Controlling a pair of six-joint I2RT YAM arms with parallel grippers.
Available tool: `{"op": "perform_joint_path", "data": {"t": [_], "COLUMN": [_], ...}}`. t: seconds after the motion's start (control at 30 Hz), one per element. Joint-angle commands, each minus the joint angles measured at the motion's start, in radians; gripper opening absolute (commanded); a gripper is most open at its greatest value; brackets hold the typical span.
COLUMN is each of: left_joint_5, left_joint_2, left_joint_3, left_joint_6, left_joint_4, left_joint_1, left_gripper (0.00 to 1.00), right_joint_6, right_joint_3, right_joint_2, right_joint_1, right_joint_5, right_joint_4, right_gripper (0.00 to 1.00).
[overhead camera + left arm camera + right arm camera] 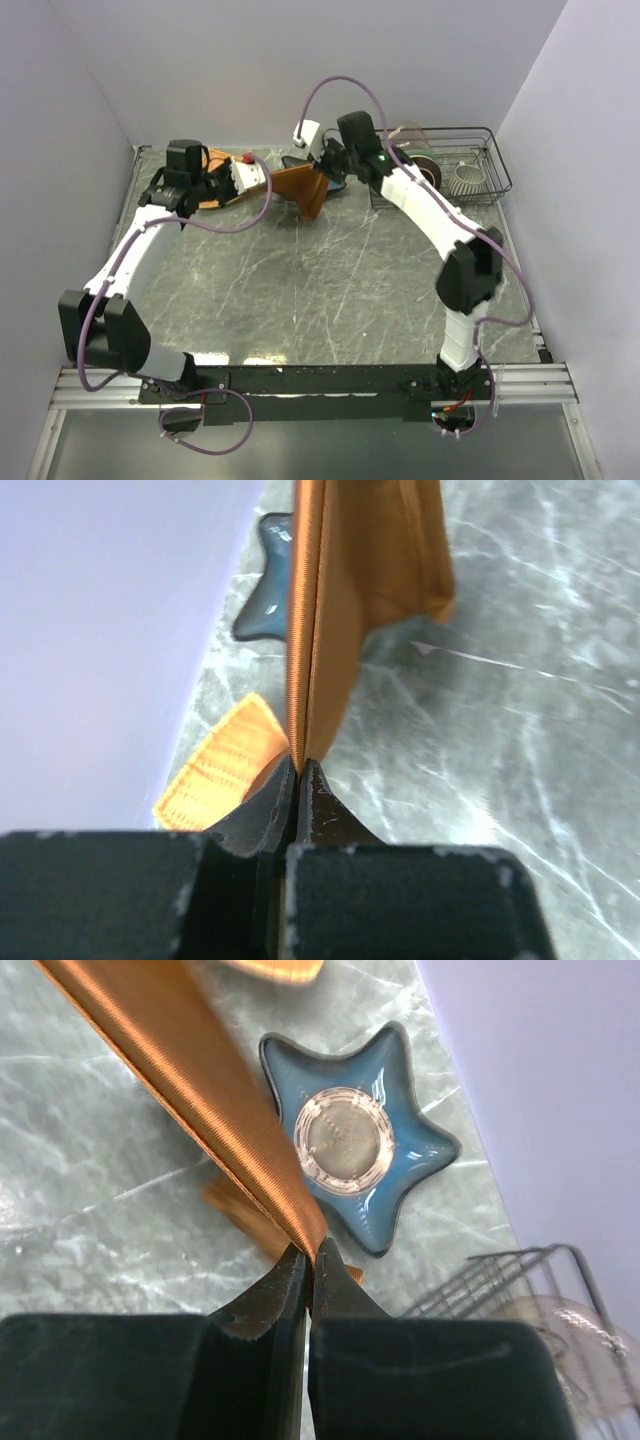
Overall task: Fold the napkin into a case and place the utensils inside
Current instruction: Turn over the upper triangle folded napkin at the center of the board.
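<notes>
The rust-orange napkin (303,186) hangs stretched between my two grippers at the back of the table, its lower part drooping toward the marble. My left gripper (262,176) is shut on the napkin's left edge; in the left wrist view the cloth (330,610) rises straight out of the closed tips (300,770). On the right edge my right gripper (322,168) is shut as well, and the right wrist view shows the napkin (200,1090) pinched at the tips (312,1250). The utensils are out of view.
A blue star-shaped dish (360,1150) (300,160) lies at the back wall under the napkin. A lighter orange woven plate (215,770) (215,195) sits beneath the left arm. A black wire rack (445,165) with a cup stands at the back right.
</notes>
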Motion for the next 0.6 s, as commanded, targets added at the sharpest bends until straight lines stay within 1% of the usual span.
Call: {"op": "perform_joint_path", "data": {"t": [0.0, 0.03, 0.07, 0.1, 0.13, 0.17, 0.2, 0.23, 0.27, 0.33, 0.37, 0.47, 0.57], "left_joint_5": [-0.002, -0.002, -0.003, -0.003, -0.011, -0.018, -0.023, -0.026, -0.028, -0.045, -0.058, -0.065, -0.046], "left_joint_2": [-0.091, -0.108, -0.118, -0.125, -0.14, -0.145, -0.153, -0.171, -0.18, -0.212, -0.225, -0.262, -0.274], "left_joint_3": [-0.144, -0.18, -0.252, -0.288, -0.323, -0.389, -0.418, -0.446, -0.496, -0.538, -0.576, -0.622, -0.638], "left_joint_6": [0.073, 0.085, 0.096, 0.099, 0.104, 0.122, 0.127, 0.131, 0.145, 0.165, 0.179, 0.223, 0.266], "left_joint_4": [-0.132, -0.146, -0.152, -0.16, -0.164, -0.172, -0.186, -0.192, -0.2, -0.22, -0.22, -0.237, -0.29], "left_joint_1": [0.005, -0.005, -0.013, -0.021, -0.043, -0.059, -0.073, -0.094, -0.103, -0.132, -0.139, -0.143, -0.143], "left_gripper": [0.01, 0.01, 0.01, 0.01, 0.01, 0.01, 0.01, 0.01, 0.01, 0.01, 0.01, 0.01, 0.01], "right_joint_6": [-0.051, -0.064, -0.076, -0.099, -0.103, -0.108, -0.105, -0.099, -0.093, -0.068, -0.059, -0.006, 0.047], "right_joint_3": [-0.257, -0.383, -0.447, -0.505, -0.598, -0.639, -0.674, -0.729, -0.749, -0.78, -0.783, -0.779, -0.748], "right_joint_2": [-0.165, -0.183, -0.214, -0.225, -0.238, -0.242, -0.246, -0.249, -0.255, -0.255, -0.255, -0.243, -0.211], "right_joint_1": [0.038, 0.055, 0.088, 0.11, 0.13, 0.144, 0.186, 0.2, 0.22, 0.266, 0.277, 0.309, 0.323], "right_joint_5": [0.123, 0.124, 0.144, 0.159, 0.173, 0.187, 0.198, 0.207, 0.209, 0.222, 0.218, 0.198, 0.161], "right_joint_4": [0.193, 0.221, 0.286, 0.313, 0.331, 0.35, 0.356, 0.36, 0.356, 0.333, 0.296, 0.218, 0.142], "right_gripper": [0.0, 0.0, 0.0, 0.0, 0.0, 0.0, 0.0, 0.0, 0.0, 0.0, 0.0, 0.0, 0.0]}}
